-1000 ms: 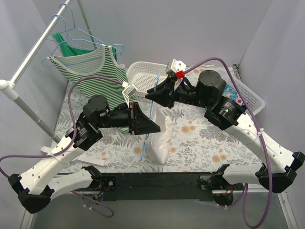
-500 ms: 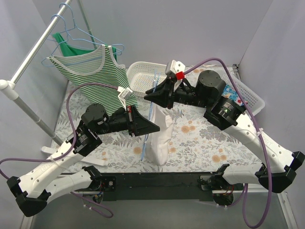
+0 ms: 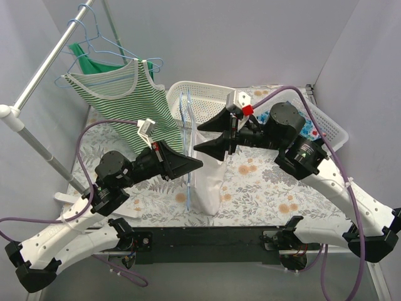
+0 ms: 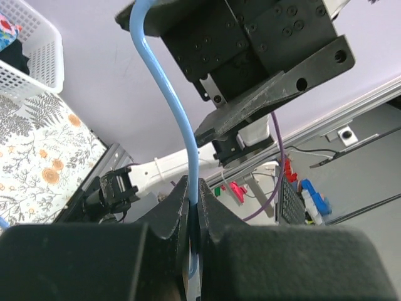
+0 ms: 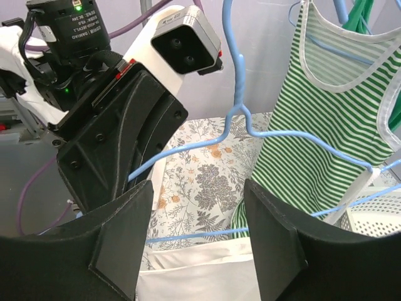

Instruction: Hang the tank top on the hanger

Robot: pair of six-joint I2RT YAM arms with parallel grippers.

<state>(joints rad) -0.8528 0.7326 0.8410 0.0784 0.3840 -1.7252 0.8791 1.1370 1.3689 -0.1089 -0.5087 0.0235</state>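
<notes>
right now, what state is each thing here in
left gripper, shut on the hanger
right gripper, open, empty
hanger, held upright, hook up
tank top, bunched at the hanger, lower end on the table
striped tank top, hung on the rail
green top, hung behind it
basket, upright, holding cloth

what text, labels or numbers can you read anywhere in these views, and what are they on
No text here can be read.
Sticker on the left arm's black motor housing: white print, too small to read.
Round label on the right arm's black motor: blurred.
Thin light-blue wire hanger and plain white cloth tank top: no print visible.
</notes>
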